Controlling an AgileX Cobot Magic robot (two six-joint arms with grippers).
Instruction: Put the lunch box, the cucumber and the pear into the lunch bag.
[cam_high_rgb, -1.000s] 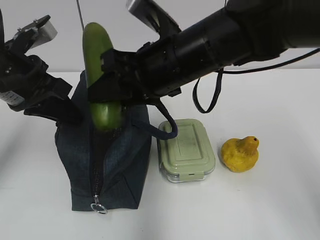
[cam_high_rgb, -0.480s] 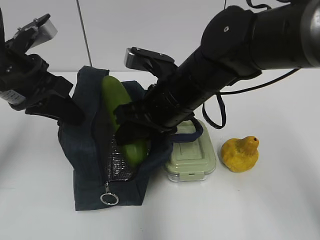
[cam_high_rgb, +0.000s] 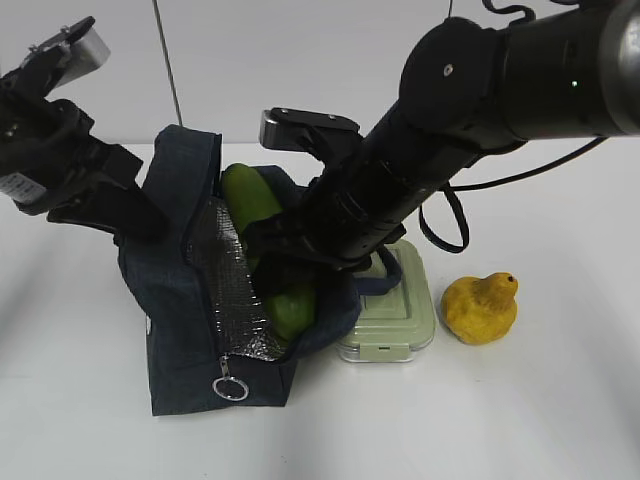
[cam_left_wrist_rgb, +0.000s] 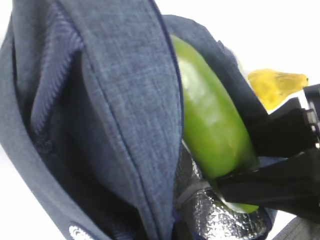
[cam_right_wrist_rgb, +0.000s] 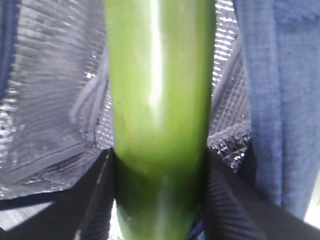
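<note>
Cucumber (cam_high_rgb: 262, 240) lying slantwise in the open mouth of the lunch bag (cam_high_rgb: 175, 320), long axis running from the upper left end, poking above the rim, down to the lower right end sunk against the silver foil lining (cam_high_rgb: 225, 290). Right gripper (cam_high_rgb: 285, 262) reaching in from the right of the exterior view, closed on the lower half of the cucumber; dark fingers (cam_right_wrist_rgb: 100, 200) pressed against both flanks in the right wrist view. Right arm stretched low and diagonal across the lunch box (cam_high_rgb: 390, 310), hiding much of its sage-green lid. Left gripper (cam_high_rgb: 140, 225) at the bag's left wall, apparently pinching the navy fabric and holding the mouth wide; its jaws are nearly shut. Left arm raised, angled down from the upper left. Pear (cam_high_rgb: 481, 306) on the white table (cam_high_rgb: 560, 400), just right of the lunch box, not touching it. Judgement: release probably next, with lunch box and pear left to pack, both nearer the right arm.
</note>
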